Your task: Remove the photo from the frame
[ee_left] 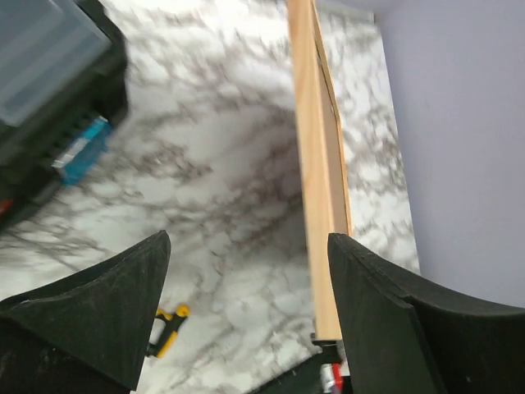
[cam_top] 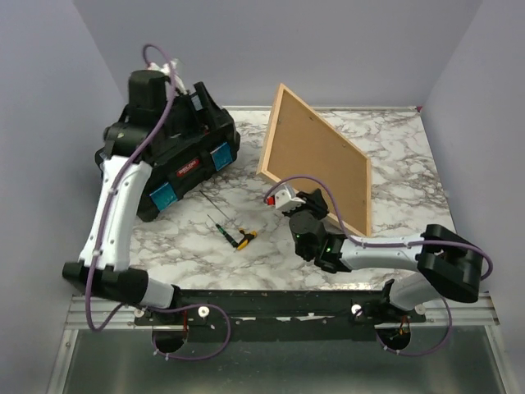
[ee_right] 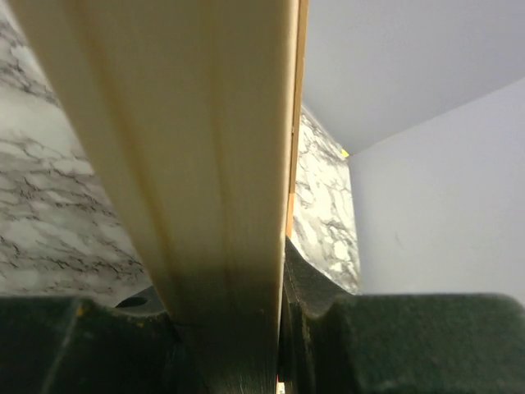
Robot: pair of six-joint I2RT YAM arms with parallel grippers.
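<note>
So the marble worktop (cam_top: 394,156) takes up most of the scene, and the biggest thing on it is a black toolbox (cam_top: 184,164) with blue latches, sitting at the far left. Next is the frame (cam_top: 271,130), right of the toolbox toward the far middle. It's tipped up on edge at a steep tilt rather than lying flat, with its light-wood rim all around and the plain brown backing board (cam_top: 320,164) facing up toward the top camera. Can't tell if its low edge actually touches the worktop. The photo I can't see from any view, since only the back and the edge show. The right gripper (ee_right: 234,304) is pinching the frame at the middle of its near edge, with 1 finger on each side of the wood edge, and the right wrist view is basically filled with that edge. The left gripper (ee_left: 248,238) is up above the toolbox with its 2 fingers spread wide and nothing between them, and it looks down past the frame's edge, well apart from it. Smallest thing is a screwdriver (cam_top: 244,239) with a yellow and black handle, lying near the middle of the worktop, between the toolbox and the right gripper.
</note>
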